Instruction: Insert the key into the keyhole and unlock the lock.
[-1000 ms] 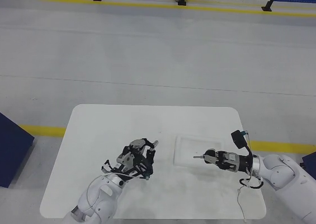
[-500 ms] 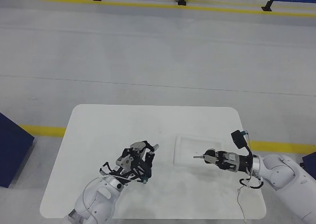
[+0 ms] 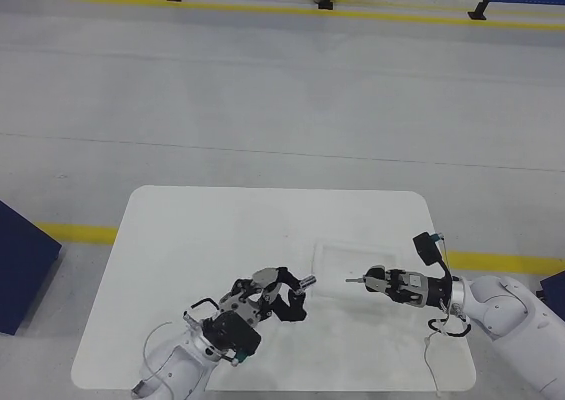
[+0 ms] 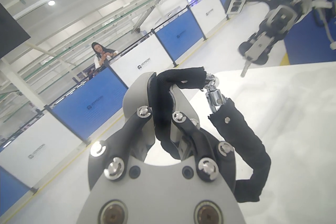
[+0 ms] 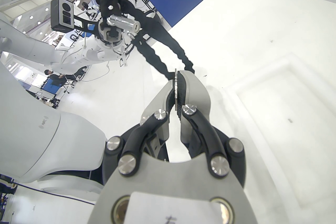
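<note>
A black sleeved chain lock [image 3: 284,297] with a chrome cylinder [image 3: 305,282] is held above the white table [image 3: 182,240] by my left gripper [image 3: 262,303]. In the left wrist view the left gripper [image 4: 160,87] is shut on the lock's black sleeve [image 4: 183,78], and the chrome end [image 4: 215,98] juts out beside it. My right gripper [image 3: 374,278] is shut on a small metal key [image 3: 352,281], which points at the cylinder across a short gap. The right wrist view shows the key [image 5: 175,83] edge-on between the fingers, with the lock cylinder [image 5: 123,22] facing it farther off.
A shallow white tray [image 3: 334,252] lies on the table under the key and right gripper; its recess [image 5: 278,93] holds nothing. Blue barriers stand off the table's left and right sides. The table's left and far parts are bare.
My left arm has swung to the right and turned, carrying the lock's chrome cylinder closer to the key. The right arm and key have stayed still.
</note>
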{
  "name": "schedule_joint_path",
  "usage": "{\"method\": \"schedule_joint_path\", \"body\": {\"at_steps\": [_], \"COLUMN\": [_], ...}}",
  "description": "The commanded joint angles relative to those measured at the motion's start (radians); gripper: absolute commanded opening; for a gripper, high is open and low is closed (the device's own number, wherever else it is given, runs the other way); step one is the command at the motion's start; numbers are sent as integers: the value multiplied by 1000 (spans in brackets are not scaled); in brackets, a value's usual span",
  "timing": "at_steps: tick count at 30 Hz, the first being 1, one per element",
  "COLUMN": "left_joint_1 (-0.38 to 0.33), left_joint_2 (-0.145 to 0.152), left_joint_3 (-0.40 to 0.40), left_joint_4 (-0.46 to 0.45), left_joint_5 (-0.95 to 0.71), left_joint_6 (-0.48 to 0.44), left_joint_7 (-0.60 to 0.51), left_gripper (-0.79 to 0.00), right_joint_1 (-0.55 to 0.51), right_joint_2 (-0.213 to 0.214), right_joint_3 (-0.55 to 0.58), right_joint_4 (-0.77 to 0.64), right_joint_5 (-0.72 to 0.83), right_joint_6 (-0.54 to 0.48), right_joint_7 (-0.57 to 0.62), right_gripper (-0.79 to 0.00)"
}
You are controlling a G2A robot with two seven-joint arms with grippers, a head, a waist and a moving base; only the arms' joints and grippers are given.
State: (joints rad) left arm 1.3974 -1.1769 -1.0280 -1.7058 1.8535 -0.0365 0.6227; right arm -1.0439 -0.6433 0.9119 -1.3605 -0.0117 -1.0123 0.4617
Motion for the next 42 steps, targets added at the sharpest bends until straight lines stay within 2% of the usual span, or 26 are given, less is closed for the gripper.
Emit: {"method": "schedule_joint_path", "body": {"at_steps": [1, 7, 13, 25, 29, 37, 42], "left_joint_1": [-11, -44, -65, -77, -83, -167, -202], "left_joint_2": [-2, -7, -16, -20, -30, -63, -87], "left_joint_3": [8, 26, 49, 57, 90, 170, 216], "left_joint_4": [25, 87, 130, 147, 185, 321, 388], "left_joint_5": [-43, -148, -246, -263, -395, -525, -614], "left_joint_6": [-49, -173, -268, -277, -403, -564, -648], "left_joint_7": [69, 188, 236, 220, 273, 378, 399], "left_gripper": [-785, -785, -785, -785, -785, -785, -785], "right_joint_1": [0, 0, 0, 0, 0, 0, 0], "right_joint_2": [0, 0, 0, 0, 0, 0, 0], "right_joint_3": [0, 0, 0, 0, 0, 0, 0], "right_joint_4": [0, 0, 0, 0, 0, 0, 0], "right_joint_5": [0, 0, 0, 0, 0, 0, 0], "right_joint_6": [0, 0, 0, 0, 0, 0, 0], "right_joint_7": [0, 0, 0, 0, 0, 0, 0], "right_gripper": [-785, -785, -785, -785, -785, -785, -785]}}
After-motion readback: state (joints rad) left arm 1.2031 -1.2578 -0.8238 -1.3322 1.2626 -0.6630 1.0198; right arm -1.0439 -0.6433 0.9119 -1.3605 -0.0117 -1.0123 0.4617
